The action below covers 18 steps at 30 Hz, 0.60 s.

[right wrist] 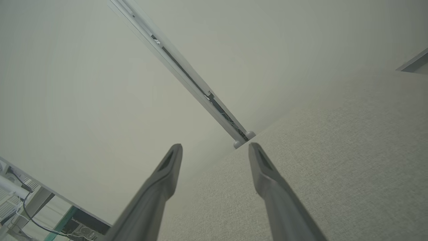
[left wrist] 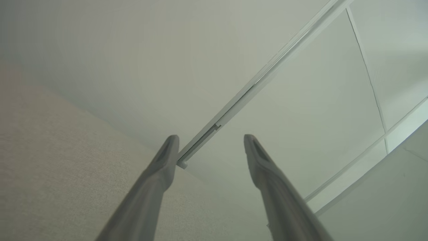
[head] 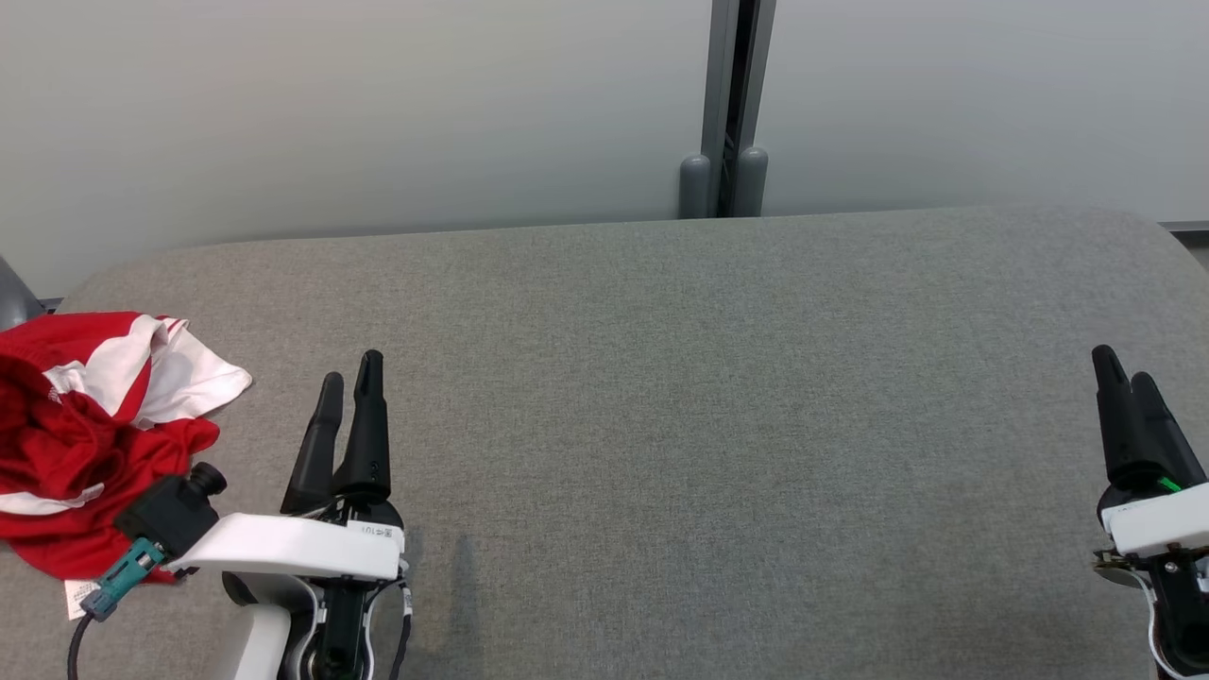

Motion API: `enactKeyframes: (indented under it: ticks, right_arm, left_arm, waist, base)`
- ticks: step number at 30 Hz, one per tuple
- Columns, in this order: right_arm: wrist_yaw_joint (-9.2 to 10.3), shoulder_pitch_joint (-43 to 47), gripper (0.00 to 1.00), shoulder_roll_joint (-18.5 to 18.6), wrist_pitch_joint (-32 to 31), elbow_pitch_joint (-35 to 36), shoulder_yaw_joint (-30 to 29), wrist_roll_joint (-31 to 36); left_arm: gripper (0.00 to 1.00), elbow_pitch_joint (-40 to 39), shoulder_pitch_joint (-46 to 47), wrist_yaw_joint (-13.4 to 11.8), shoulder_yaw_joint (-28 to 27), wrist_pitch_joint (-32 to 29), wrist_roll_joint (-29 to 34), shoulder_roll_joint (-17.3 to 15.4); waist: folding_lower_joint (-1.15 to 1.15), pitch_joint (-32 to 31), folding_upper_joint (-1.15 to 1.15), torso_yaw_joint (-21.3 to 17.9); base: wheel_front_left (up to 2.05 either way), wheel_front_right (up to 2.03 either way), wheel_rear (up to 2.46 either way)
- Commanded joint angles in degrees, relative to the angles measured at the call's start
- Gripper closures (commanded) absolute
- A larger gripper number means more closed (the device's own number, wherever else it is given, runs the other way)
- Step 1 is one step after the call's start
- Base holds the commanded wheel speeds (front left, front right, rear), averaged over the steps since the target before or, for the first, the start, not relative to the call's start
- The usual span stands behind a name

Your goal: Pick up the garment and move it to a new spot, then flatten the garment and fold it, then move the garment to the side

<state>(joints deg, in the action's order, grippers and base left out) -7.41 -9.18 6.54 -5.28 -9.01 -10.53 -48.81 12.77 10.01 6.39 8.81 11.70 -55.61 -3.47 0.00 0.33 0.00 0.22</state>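
i see my left gripper (head: 351, 368) spread wide, holding nothing. the red and white garment (head: 85, 425) lies crumpled just to its left on the grey table (head: 661, 378). my right gripper (head: 1123, 365), well apart from the garment, is equally wide and empty.

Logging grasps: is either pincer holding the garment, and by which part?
Nothing is held: left pincer and right pincer stand open and empty; the garment lies bunched nearby.

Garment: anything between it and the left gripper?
Nothing visible. The red-and-white garment lies crumpled on the grey table, just left of the open left gripper, with bare surface between them.
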Motion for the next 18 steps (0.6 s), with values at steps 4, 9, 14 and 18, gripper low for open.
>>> enactKeyframes:
  ticks: [4, 9, 14, 18]
  right_arm:
    - [-0.10, -1.4, 0.00, 1.4, 1.9, 1.1, 1.8, 5.4]
    - [-0.10, -1.4, 0.00, 1.8, 3.5, 0.9, 3.3, 10.5]
    - [-0.11, -1.5, 0.00, 2.1, 5.1, 0.7, 4.8, 15.6]
    - [-0.10, -1.5, 0.00, 2.2, 6.3, 0.5, 5.9, 19.1]
  left_arm:
    - [0.00, -0.1, 2.2, -1.0, 0.3, 0.5, 5.8, -1.0]
    - [0.00, 0.6, 2.6, -2.0, 0.8, 0.5, 11.0, -1.8]
    - [0.00, 1.0, 2.9, -3.0, 1.3, -0.1, 15.9, -2.6]
    - [0.00, 1.2, 3.0, -3.6, 1.5, -0.7, 19.3, -3.0]
  waist:
    - [0.00, -0.1, 0.00, 0.0]
    - [0.00, -0.2, 0.00, -0.1]
    - [0.00, -0.3, 0.00, -0.1]
    - [0.00, -0.4, 0.00, -0.1]
  base:
    - [0.00, 0.00, 0.00]
    - [0.00, 0.00, 0.00]
    - [0.00, 0.00, 0.00]
    - [0.00, 0.00, 0.00]
